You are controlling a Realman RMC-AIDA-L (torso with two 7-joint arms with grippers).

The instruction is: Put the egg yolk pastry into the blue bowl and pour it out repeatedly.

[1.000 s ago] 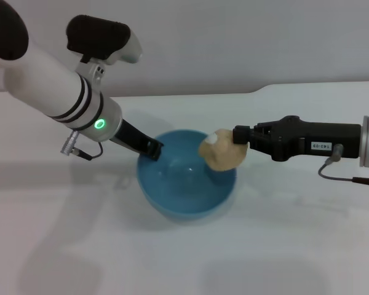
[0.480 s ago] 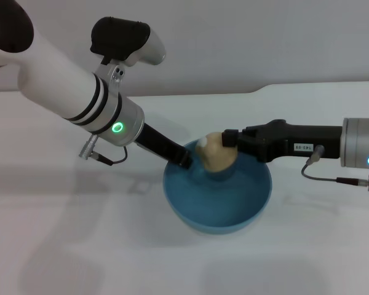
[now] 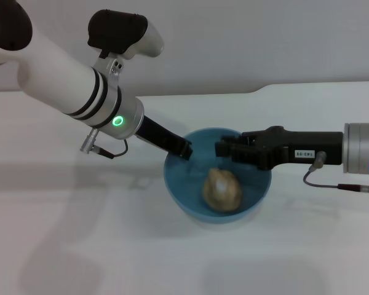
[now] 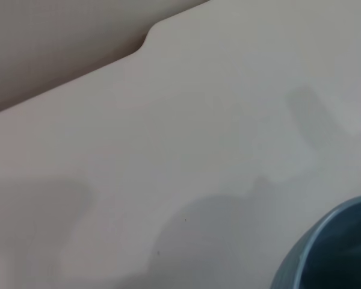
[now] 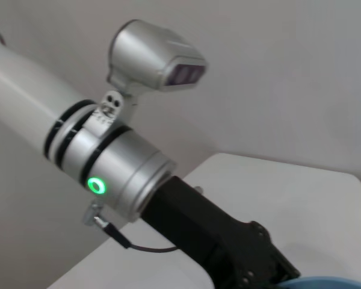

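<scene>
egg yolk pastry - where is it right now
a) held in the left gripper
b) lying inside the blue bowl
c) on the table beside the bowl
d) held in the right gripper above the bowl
b: the egg yolk pastry lies loose inside the blue bowl, below and clear of the right gripper, while the left gripper is at the bowl's rim.

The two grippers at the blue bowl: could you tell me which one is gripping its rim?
The left gripper clamps the blue bowl rim on the robot's left; the right gripper hovers free above the egg yolk pastry.

Legible markings: none readable.
Small white label (image 3: 302, 153) on the right gripper (image 3: 223, 148) body; its characters cannot be made out.
</scene>
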